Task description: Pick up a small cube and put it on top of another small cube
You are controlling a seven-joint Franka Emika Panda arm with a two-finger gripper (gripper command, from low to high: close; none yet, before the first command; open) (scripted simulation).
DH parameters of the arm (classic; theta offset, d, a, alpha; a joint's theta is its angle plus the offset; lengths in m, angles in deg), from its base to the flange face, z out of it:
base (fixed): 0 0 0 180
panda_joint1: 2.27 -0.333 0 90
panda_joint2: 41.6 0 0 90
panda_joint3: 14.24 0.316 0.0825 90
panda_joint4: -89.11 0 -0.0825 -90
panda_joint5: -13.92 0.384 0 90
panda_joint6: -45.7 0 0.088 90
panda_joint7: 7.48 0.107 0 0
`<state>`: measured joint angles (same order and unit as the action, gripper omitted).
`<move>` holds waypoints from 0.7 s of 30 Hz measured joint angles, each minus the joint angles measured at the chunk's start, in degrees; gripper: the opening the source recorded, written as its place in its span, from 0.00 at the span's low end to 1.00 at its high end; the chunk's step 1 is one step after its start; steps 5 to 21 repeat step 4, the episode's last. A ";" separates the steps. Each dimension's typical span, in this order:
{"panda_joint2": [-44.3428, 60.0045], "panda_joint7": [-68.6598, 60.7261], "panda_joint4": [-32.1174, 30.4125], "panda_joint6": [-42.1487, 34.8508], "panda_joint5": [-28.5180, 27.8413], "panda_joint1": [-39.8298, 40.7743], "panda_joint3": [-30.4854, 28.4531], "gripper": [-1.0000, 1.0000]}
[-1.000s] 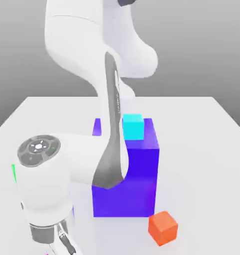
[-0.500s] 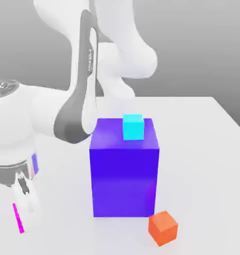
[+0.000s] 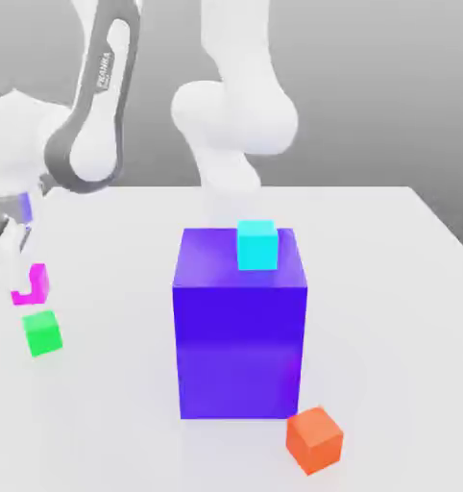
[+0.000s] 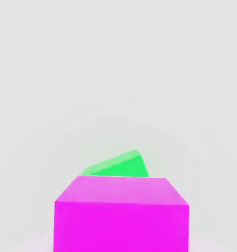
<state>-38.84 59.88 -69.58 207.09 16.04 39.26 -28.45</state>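
I have the pink cube (image 3: 31, 284) clamped in my claw (image 3: 7, 252), fingers clenched on its sides, and it hangs clear of the table (image 3: 389, 250) near the edge at the exterior view's left. In that view my hand comes in from the upper left and the cube shows just under it.

What the next move turns on is how the pink cube sits relative to the green cube (image 3: 42, 332). The green one rests on the table close to that same edge, below my load and a touch toward the exterior view's right and the near edge. They are apart, not touching; I judge there is open air between the bottom of pink and the top of green.

From the hand view, the pink cube (image 4: 121, 212) fills the foreground and the green cube (image 4: 118, 166) peeks out past its far edge, turned slightly askew to it. So I am not yet centred: green lies a little ahead of what I carry.

I reckon I need a short shift toward green, perhaps a small twist to square the faces, then a straight descent before letting go.
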 joint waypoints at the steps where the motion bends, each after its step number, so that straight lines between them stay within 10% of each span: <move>1: 2.07 -1.30 0.09 1.91 1.79 0.47 0.90 0.00; 2: 3.67 -2.38 0.18 3.38 3.28 0.62 1.38 1.00; 21: 3.67 -2.38 0.17 3.38 3.28 0.62 1.38 1.00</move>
